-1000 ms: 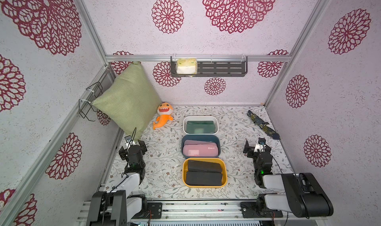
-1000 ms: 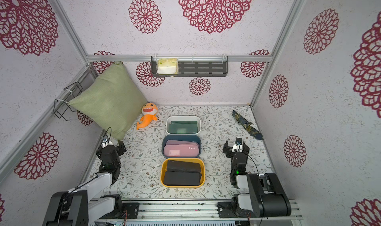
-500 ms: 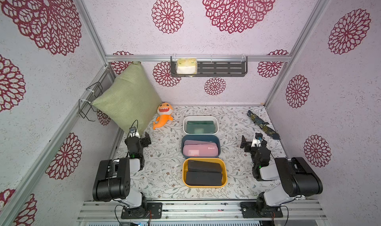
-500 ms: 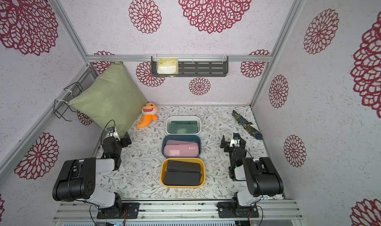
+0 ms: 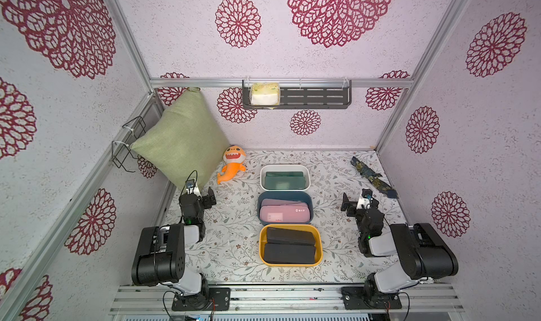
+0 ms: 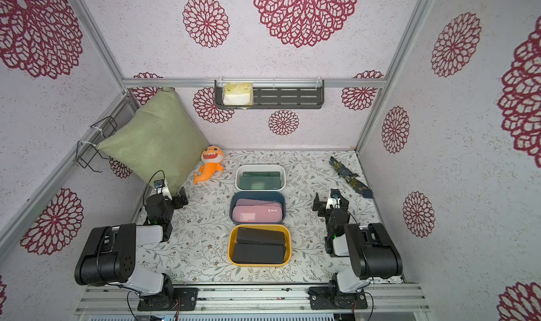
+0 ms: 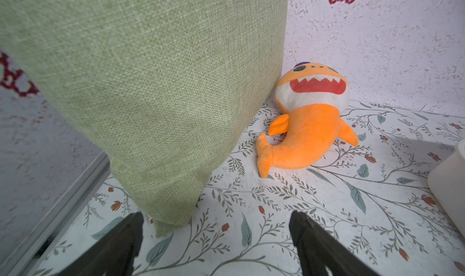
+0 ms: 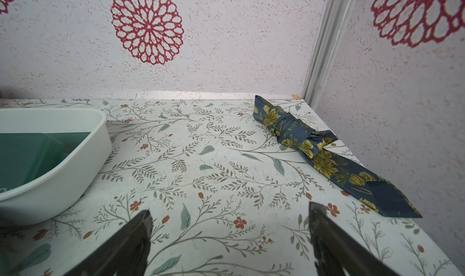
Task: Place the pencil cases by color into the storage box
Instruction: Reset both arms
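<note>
Plenty of bare table [image 5: 234,246] either side of the centre column, so starting there: wide flowered lanes at lower left and lower right of both top views, shut in on three sides and bounded along the bottom edge by the metal rail [image 5: 278,293]. Next in size, green cushion [image 5: 181,141] leaning in the upper-left corner and crowding that lane. Then left arm [image 5: 159,255] and right arm [image 5: 421,252]: folded up at the lower corners since a second ago, elbows raised over the bases instead of lying stretched low along the rail, wrists shifted only slightly up the frame. Reads as a retreat to rest with nothing carried. Down the centre, three boxes packed close in a column: white box [image 5: 284,166] uppermost with green cases [image 5: 285,182], blue box [image 5: 259,208] in the middle with pink cases [image 5: 284,215], yellow box [image 5: 261,246] lowest with black cases [image 5: 288,247]. Found no case loose on the table, so judged sorted and finished; exact count per box hidden by stacking. Smaller still: orange shark toy [image 7: 307,126] just beside the cushion's lower edge, patterned cloth strip [image 8: 314,148] at far right, clear of the boxes. Left gripper [image 7: 216,215] spread wide and empty, near the cushion's lowest corner; right gripper [image 8: 230,210] equally wide and empty, well apart from strip and white box.
</note>
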Available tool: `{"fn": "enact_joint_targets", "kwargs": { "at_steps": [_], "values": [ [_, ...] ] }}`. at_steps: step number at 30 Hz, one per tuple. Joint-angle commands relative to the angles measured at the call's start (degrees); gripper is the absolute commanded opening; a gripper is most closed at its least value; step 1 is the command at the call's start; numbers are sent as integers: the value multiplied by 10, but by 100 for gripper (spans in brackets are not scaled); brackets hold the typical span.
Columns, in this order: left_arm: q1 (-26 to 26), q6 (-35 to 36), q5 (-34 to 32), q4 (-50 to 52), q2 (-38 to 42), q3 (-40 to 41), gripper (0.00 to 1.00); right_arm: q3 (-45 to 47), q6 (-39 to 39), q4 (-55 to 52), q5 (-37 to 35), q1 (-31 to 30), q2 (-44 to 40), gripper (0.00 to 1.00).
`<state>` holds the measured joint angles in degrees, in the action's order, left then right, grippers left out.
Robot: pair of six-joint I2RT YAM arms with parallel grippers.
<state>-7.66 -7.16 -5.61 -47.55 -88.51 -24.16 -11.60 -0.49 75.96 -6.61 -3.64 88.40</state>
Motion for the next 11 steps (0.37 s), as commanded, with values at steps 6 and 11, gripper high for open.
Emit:
{"fn": "enact_joint_targets", "kwargs": {
  "at_steps": [6, 11],
  "values": [
    [-3, 5, 4, -18, -1, -2, 97, -9, -4, 1, 11, 2, -2, 99],
    [-3, 4, 5, -17, -1, -2, 97, -5, -5, 8, 10, 2, -4, 99]
  ]
}}
